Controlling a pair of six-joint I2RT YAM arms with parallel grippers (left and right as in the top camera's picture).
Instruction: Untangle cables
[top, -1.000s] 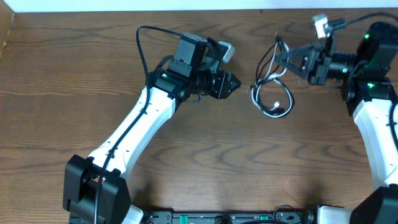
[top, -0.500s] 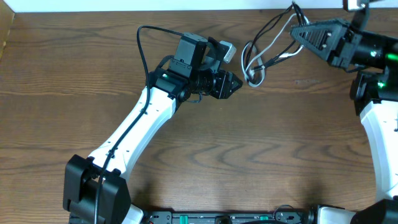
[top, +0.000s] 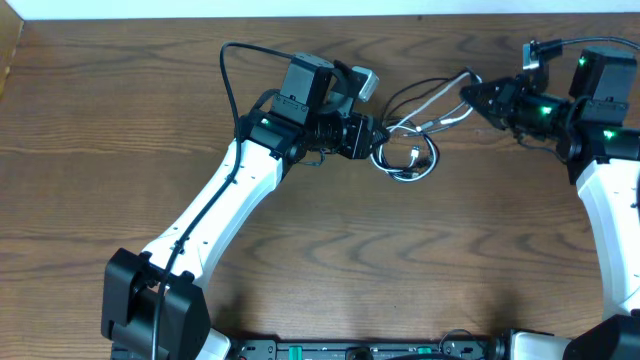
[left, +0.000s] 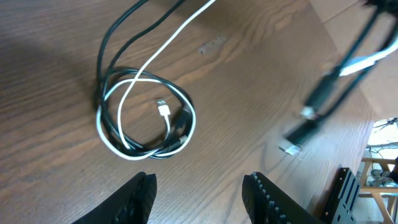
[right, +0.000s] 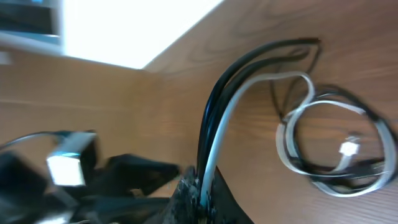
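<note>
The cables, one white and at least one black, form a loose coil (top: 413, 152) lying on the wooden table. In the left wrist view the coil (left: 180, 132) is ahead and to the left, with a white plug (left: 163, 111) inside it. Strands rise from the coil to my right gripper (top: 469, 94), which is shut on them above the table. The right wrist view shows black and white strands (right: 214, 118) pinched in the right gripper (right: 202, 185). My left gripper (top: 374, 135) is at the coil's left edge. It stands open (left: 200, 186) with nothing between its fingers.
Blurred black cable ends with plugs (left: 309, 113) hang in the air to the right in the left wrist view. The table's far edge (top: 300, 17) runs well behind both grippers. Bare wood lies in front of the coil.
The right gripper lifted the cables toward the back, then brought them down. The coil now lies further left, beside the left gripper. The left arm has not moved.
</note>
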